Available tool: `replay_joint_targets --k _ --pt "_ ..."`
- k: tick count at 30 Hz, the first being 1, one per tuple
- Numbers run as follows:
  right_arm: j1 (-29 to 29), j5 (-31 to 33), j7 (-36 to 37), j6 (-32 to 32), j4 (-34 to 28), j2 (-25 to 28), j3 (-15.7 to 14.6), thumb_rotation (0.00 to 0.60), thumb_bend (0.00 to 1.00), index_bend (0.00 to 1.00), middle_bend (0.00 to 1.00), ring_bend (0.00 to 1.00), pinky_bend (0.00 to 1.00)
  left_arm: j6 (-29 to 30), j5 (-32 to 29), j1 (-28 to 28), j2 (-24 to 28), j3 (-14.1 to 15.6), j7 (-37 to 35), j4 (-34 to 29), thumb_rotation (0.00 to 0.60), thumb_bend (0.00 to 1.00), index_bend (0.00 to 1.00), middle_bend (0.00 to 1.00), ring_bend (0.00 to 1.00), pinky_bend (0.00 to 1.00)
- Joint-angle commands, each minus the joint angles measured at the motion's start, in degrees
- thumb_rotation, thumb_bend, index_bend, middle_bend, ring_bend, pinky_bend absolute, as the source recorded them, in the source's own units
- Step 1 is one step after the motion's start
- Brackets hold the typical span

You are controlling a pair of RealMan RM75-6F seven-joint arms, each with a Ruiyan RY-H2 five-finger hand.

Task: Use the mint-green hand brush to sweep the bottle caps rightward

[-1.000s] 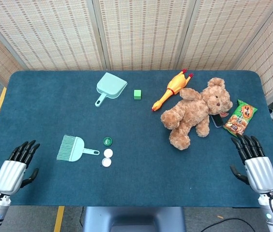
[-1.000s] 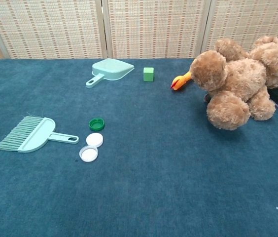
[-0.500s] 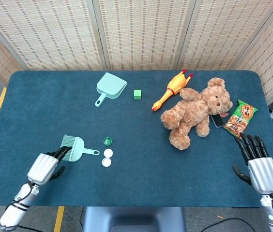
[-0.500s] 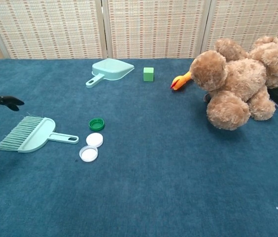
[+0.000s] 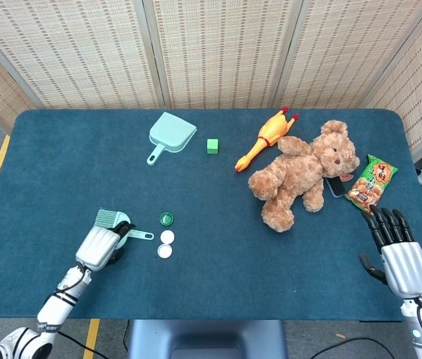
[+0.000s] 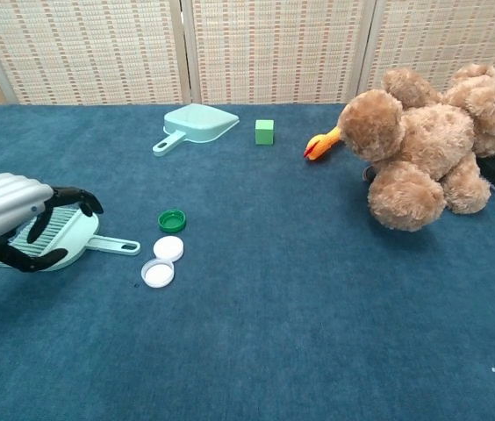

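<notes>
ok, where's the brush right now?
The mint-green hand brush lies front-left on the table, under the left hand, its handle pointing right toward the bottle caps beside it.

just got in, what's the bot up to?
The left hand is over the mint-green hand brush, fingers curled around its head; whether it grips yet is unclear. The three bottle caps lie unswept just right of the brush handle. The right hand hovers open by the table's right edge.
</notes>
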Motion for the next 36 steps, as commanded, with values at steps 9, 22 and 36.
replay_joint_targets --k 9,22,36 --pt "-0.1 0.8 0.4 -0.2 -0.3 0.5 0.3 0.6 0.24 0.0 0.0 0.0 0.0 -1.8 -0.3 -3.4 -5.6 0.4 2.8 6.9 0.6 0.39 0.26 0.25 0.64 0.8" --pt "-0.2 1.0 0.7 -0.1 -0.5 0.9 0.5 0.6 0.24 0.0 0.0 0.0 0.0 -2.4 -0.9 -5.3 -8.7 0.7 5.9 11.8 0.6 0.39 0.32 0.35 0.65 0.82" --pt "-0.2 1.0 0.8 -0.1 -0.7 1.0 0.4 0.6 0.24 0.0 0.0 0.0 0.0 -3.1 -2.1 -6.3 -10.3 1.2 6.4 15.1 0.6 0.39 0.41 0.46 0.66 0.83"
